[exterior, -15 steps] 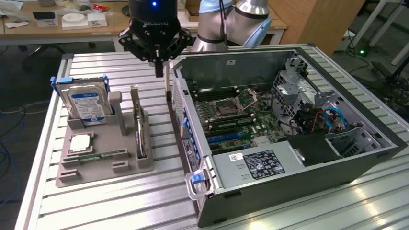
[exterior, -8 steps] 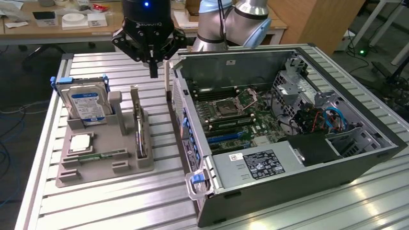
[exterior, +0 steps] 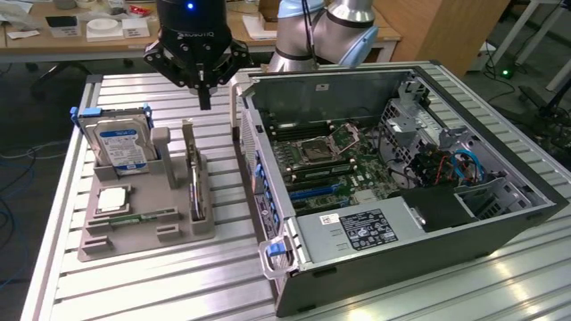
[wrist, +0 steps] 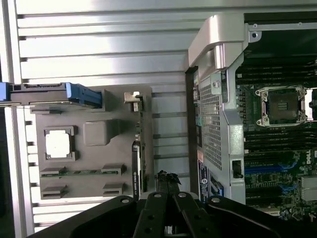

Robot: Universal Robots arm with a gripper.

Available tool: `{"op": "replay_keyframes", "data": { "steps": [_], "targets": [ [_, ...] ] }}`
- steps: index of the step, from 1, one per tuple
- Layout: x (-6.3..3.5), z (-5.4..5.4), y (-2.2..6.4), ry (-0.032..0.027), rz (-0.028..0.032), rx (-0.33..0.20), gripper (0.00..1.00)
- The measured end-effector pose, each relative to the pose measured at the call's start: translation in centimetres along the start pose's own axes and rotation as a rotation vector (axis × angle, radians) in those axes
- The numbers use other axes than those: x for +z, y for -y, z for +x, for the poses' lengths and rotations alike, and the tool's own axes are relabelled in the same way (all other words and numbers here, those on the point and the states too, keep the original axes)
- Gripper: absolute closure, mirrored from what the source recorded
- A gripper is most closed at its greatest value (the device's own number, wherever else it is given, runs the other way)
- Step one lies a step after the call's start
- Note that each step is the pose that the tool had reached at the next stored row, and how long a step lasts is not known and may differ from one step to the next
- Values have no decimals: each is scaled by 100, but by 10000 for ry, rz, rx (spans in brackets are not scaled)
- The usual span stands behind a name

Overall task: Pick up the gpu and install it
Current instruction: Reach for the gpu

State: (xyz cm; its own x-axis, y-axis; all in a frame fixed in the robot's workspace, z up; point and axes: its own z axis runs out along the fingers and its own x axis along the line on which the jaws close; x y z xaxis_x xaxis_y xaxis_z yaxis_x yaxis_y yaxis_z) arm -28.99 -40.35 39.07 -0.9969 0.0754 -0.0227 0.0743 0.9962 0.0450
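Closed fingers of the gripper (wrist: 167, 176) hang empty above the table, near the gpu (wrist: 138, 148), which stands on edge in the slot of the gray holder (wrist: 94, 134) nearest the open computer case (wrist: 218, 124). Taking it cleanly would likely mean opening the jaws, centring them over the card's upper edge and descending straight, clear of the case wall. Holder and case sit on a slatted aluminium table (exterior: 178, 287), with cluttered wooden desks (exterior: 36, 41) behind

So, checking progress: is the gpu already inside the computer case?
No, the gpu stands on edge in the grey holder beside the case.
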Motion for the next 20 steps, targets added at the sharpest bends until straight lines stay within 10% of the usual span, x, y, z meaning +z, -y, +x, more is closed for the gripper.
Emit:
{"op": "replay_keyframes", "data": {
  "steps": [20],
  "targets": [
    [0,345,31,-4,0,-1,90]
  ]
}}
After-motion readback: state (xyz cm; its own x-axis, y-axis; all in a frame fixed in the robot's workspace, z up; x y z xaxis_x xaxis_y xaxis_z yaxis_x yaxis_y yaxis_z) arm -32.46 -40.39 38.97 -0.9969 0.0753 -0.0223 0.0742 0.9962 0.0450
